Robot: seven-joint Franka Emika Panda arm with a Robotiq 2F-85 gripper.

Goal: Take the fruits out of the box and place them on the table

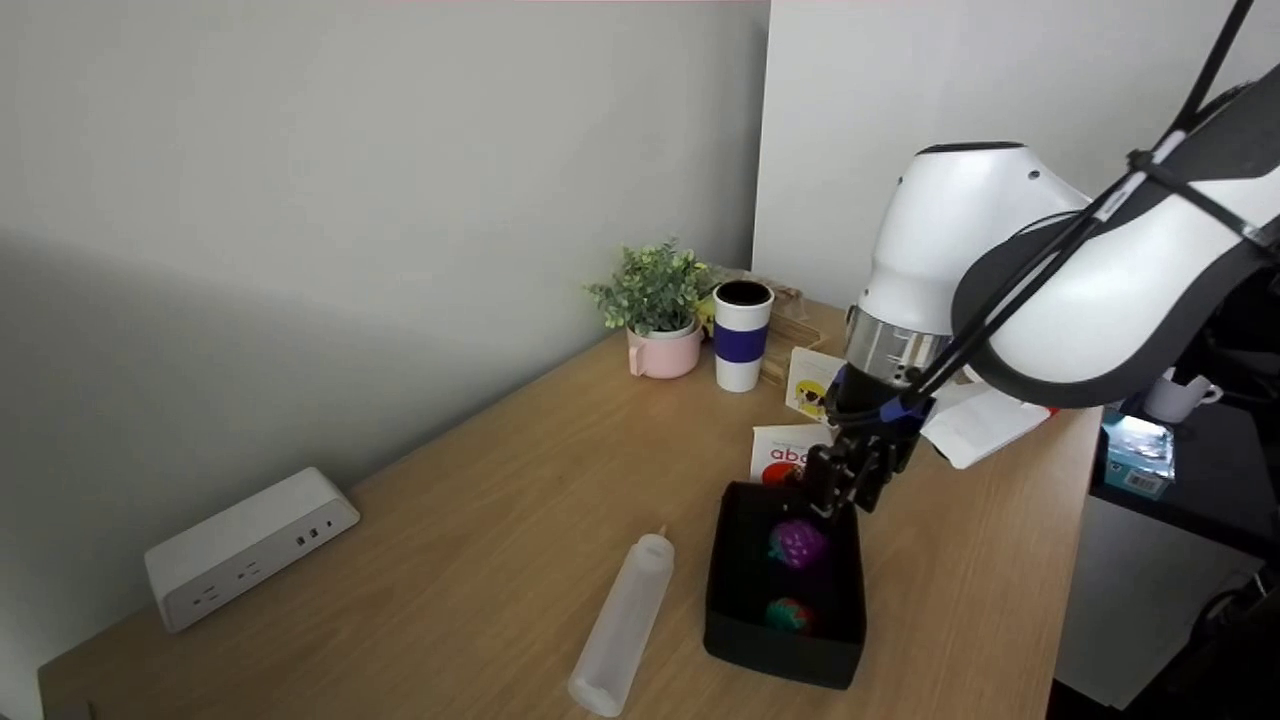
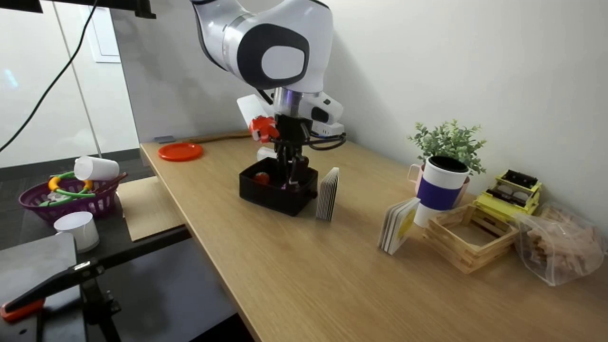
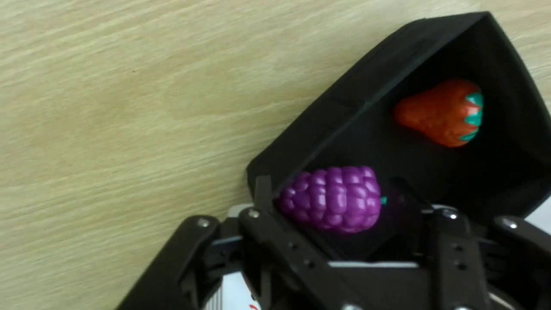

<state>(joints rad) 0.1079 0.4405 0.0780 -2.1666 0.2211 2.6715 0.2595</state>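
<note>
Two toy fruits are at the black box [image 1: 785, 655] on the wood-grain table [image 1: 480, 560]. The purple grape bunch [image 3: 333, 200] is near one end of the box, its narrow end close to a wall. Farther along, on the floor, is a red strawberry [image 3: 443, 113] with green leaves, also seen in both exterior views. My gripper [image 3: 331, 185] points down at the grape end of the box, its fingers apart on either side of the grapes. The left finger [image 3: 263, 191] overlaps the box wall in the wrist view; the right one is dark against the interior. The grapes appear gripped.
A board book [image 2: 327, 194] stands right beside the box's grape end, with another book [image 2: 399, 223] farther off. A clear squeeze bottle [image 1: 625, 625] lies alongside the box. Beyond are a tumbler [image 1: 740, 345], potted plant [image 1: 665, 352], wooden crate [image 2: 468, 237] and red plate [image 2: 180, 151].
</note>
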